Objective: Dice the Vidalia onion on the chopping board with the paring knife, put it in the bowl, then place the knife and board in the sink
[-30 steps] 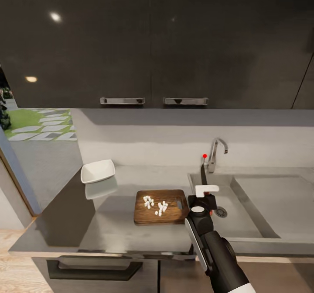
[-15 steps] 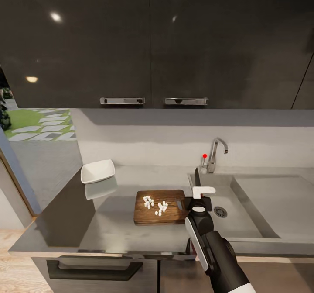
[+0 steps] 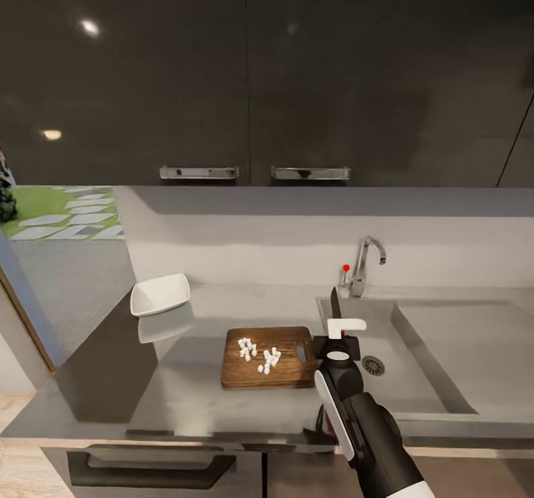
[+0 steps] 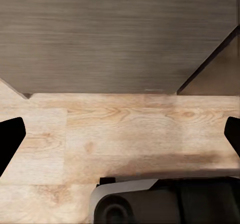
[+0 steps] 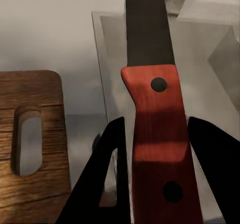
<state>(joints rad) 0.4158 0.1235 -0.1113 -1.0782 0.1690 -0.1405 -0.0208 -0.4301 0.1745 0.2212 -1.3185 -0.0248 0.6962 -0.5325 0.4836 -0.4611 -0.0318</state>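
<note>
1. Right, your right end effector [image 3: 339, 338] is clamped on the paring knife [image 5: 156, 129]: in the right wrist view the red-orange handle sits between both black fingers [image 5: 112, 174], dark blade pointing away from the wrist.
2. In the head view the knife [image 3: 335, 303] stands blade-up over the left edge of the sink [image 3: 437, 349], just beside the chopping board's right end.
3. Chopping board [image 3: 268, 357] lies flat on the desk [image 3: 185, 387], immediately left of the basin, handle slot toward the sink.
4. Diced onion [image 3: 258, 352] sits as small white cubes in two loose clusters around the board's middle.
5. Bowl [image 3: 159, 295] rests on the desk well left of and behind the board, near the desk's left corner.
6. Tap [image 3: 365, 264] with the red dot stands behind the basin's left end; drain [image 3: 373, 366] is visible just right of your end effector.
7. Your left end effector [image 4: 120, 139] is spread wide with nothing between its dark fingertips [image 4: 10, 141]; its wrist view looks at wooden floor [image 4: 125, 134] and a grey cabinet front [image 4: 115, 33].
</note>
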